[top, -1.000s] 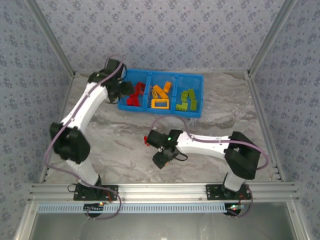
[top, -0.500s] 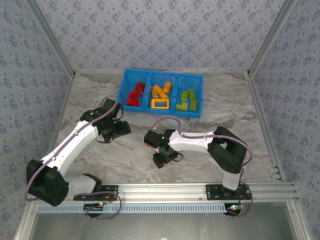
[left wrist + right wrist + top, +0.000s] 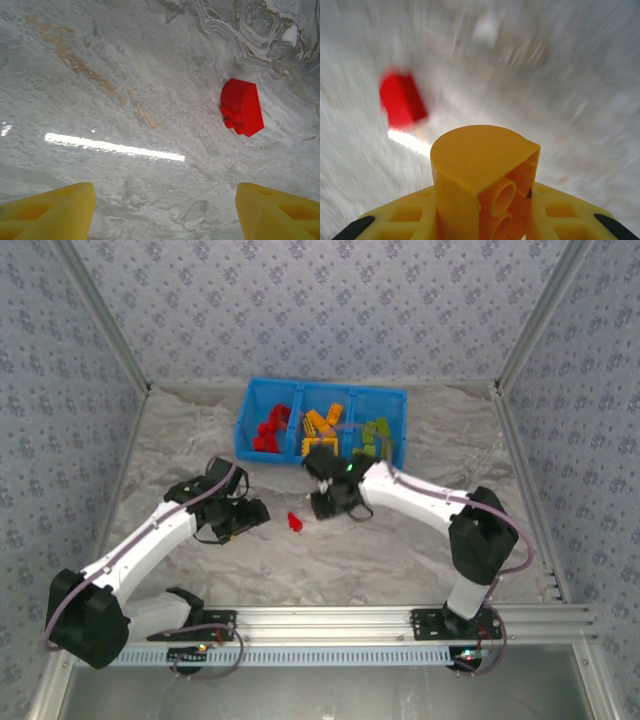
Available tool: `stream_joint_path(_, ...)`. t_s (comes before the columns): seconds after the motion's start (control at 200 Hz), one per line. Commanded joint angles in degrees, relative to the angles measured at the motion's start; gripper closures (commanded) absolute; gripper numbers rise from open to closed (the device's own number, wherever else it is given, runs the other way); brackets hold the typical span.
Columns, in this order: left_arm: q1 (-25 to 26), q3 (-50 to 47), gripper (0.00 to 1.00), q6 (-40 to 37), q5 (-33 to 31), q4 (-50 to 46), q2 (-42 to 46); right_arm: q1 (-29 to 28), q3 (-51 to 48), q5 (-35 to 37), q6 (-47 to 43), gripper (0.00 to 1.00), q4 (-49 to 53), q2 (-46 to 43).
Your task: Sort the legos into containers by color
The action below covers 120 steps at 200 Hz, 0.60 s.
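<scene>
Right gripper [image 3: 485, 222] clamps yellow brick [image 3: 480, 172] near bin [image 3: 320, 385] for delivery; left gripper [image 3: 165, 212] jaws wide, lining up red brick [image 3: 242, 107] farther from bin.

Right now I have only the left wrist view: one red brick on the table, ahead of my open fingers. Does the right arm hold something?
Observer: Yes. The right fingers are closed on a yellow brick.
Operator: Where does red go?
Observer: Red bricks lie in the left compartment of the bin.
Operator: And where are those right fingers?
Observer: They hang just in front of the bin's middle compartment, to the right of your red brick.
</scene>
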<state>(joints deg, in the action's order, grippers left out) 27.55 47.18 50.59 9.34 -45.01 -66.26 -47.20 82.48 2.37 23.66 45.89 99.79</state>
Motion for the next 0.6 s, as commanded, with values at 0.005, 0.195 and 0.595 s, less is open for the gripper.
stream_joint_path(0.005, 0.43, -0.28, 0.26, 3.70, 1.28, 5.28, -1.09, 4.57, 10.42, 6.62, -2.63, 0.73, 5.96, 5.86)
stream_joint_path(0.195, 0.62, 1.12, 0.26, 4.05, 0.13, 5.82, -2.59, 6.78, 35.65, 15.82, -4.44, 0.74, 14.36, 24.06)
stream_joint_path(0.595, 0.71, 1.60, 0.26, 3.78, 0.89, 7.73, -3.71, 9.97, 59.00, 26.02, -6.01, 0.70, 11.69, 43.55)
